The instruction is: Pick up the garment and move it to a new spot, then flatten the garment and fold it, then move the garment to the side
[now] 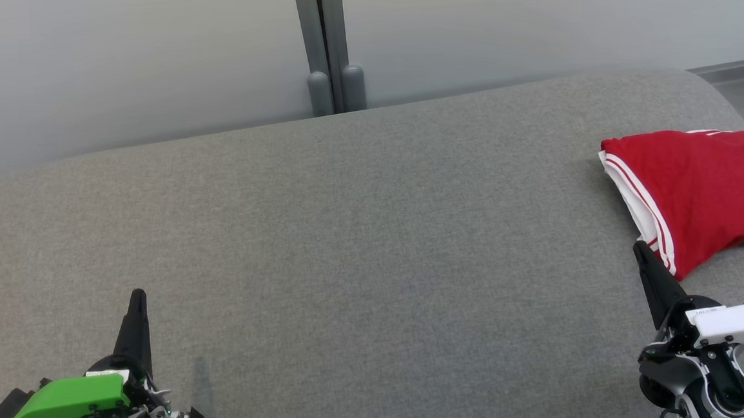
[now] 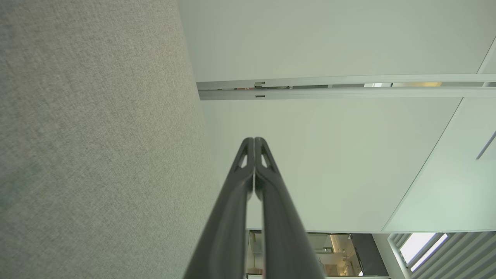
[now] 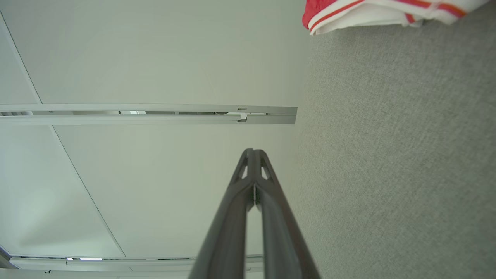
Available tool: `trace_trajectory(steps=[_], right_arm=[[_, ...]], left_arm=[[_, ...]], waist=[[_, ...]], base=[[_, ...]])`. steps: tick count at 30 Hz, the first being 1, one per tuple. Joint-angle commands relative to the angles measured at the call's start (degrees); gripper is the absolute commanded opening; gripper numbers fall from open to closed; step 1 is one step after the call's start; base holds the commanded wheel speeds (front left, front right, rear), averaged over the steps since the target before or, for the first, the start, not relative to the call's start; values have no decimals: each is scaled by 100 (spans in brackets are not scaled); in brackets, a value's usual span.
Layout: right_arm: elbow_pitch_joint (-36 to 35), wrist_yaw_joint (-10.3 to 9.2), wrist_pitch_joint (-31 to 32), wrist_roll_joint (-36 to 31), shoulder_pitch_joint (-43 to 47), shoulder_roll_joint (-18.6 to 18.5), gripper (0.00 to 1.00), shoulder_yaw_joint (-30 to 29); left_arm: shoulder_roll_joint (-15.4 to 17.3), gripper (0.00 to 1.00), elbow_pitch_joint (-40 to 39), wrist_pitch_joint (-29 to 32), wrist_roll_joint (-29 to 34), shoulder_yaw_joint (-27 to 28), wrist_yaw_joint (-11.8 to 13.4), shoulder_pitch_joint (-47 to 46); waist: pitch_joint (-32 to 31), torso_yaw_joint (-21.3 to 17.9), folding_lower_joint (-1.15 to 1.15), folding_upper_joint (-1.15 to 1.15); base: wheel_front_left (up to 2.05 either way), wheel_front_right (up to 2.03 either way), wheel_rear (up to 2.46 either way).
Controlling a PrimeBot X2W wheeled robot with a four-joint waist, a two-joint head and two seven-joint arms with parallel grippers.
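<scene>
- Sitting at the right edge of the table (image 1: 348, 236), the garment (image 1: 700, 195) was a compact red bundle with white-striped hems along its left side. Part of it ran past the head view's right border.
- Layers looked stacked and the edges fairly straight, so I judged it roughly folded. The near hem was a bit ragged.
- Left gripper (image 1: 137, 297) was at lower left, fingers pressed together, empty, well apart from the garment.
- Right gripper (image 1: 639, 247) was at lower right, fingers likewise together and empty. Its tip was just beside the garment's near corner; I could not tell whether it touched.
- Both wrist views showed the fingers meeting at the tips with nothing between them, pointing along the table toward the wall (image 1: 143, 55).
- Step in hand: the pictures did not settle it. A folded garment parked at the side fit the task's end state, and it equally fit a bundle lying at its pickup spot.
- Next move: no call from me. Any further grasp would have needed the fingers to part first, and the right arm was the near one.
</scene>
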Motion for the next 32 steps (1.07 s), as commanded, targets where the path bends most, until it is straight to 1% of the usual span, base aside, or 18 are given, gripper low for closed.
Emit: trace_trajectory(steps=[1, 32], right_arm=[[-23, 0, 7, 18, 57, -30, 0, -9], [-23, 0, 7, 18, 57, -30, 0, -8]], left_arm=[[38, 0, -2, 26, -19, 12, 10, -55], [38, 0, -3, 25, -19, 11, 10, -55]], waist=[[0, 0, 0, 0], [0, 0, 0, 0]], base=[[0, 0, 0], [0, 0, 0]])
